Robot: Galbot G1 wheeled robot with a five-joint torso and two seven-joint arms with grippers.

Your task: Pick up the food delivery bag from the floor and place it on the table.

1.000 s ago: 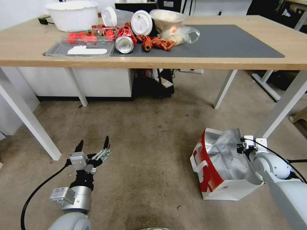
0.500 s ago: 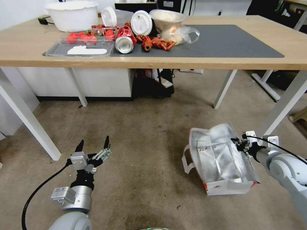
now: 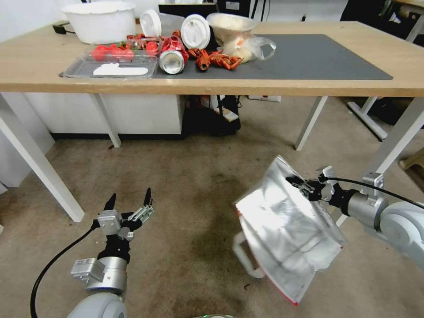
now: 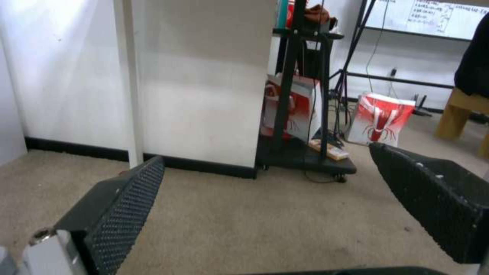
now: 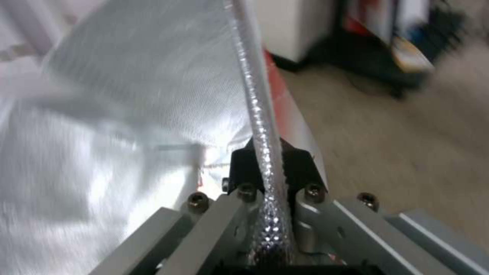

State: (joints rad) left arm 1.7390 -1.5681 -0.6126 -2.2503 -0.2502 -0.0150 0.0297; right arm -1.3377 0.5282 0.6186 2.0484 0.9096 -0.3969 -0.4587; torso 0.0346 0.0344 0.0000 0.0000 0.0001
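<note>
The food delivery bag (image 3: 287, 229) hangs tilted above the floor (image 3: 190, 185), its silver foil lining facing me and a white loop handle drooping at its lower left. My right gripper (image 3: 298, 184) is shut on the bag's top rim; the right wrist view has the foil edge (image 5: 259, 114) pinched between the fingers. My left gripper (image 3: 129, 199) stands open and empty low at the left, above the carpet, with its black pads (image 4: 127, 202) apart. The table (image 3: 309, 86), with its dark grey mat (image 3: 309, 57), runs across the far side.
On the table's left half lie a white bowl (image 3: 100, 20), a clear tray (image 3: 110, 66), a can, lids, crayfish and a clear plastic bag (image 3: 247, 46). White table legs (image 3: 388, 150) stand close to the right arm. A black cart (image 3: 216, 115) sits under the table.
The right gripper has lifted the bag off the floor and swung it left and up; the bag has tipped so its foil lining faces me. The left arm has not moved.
</note>
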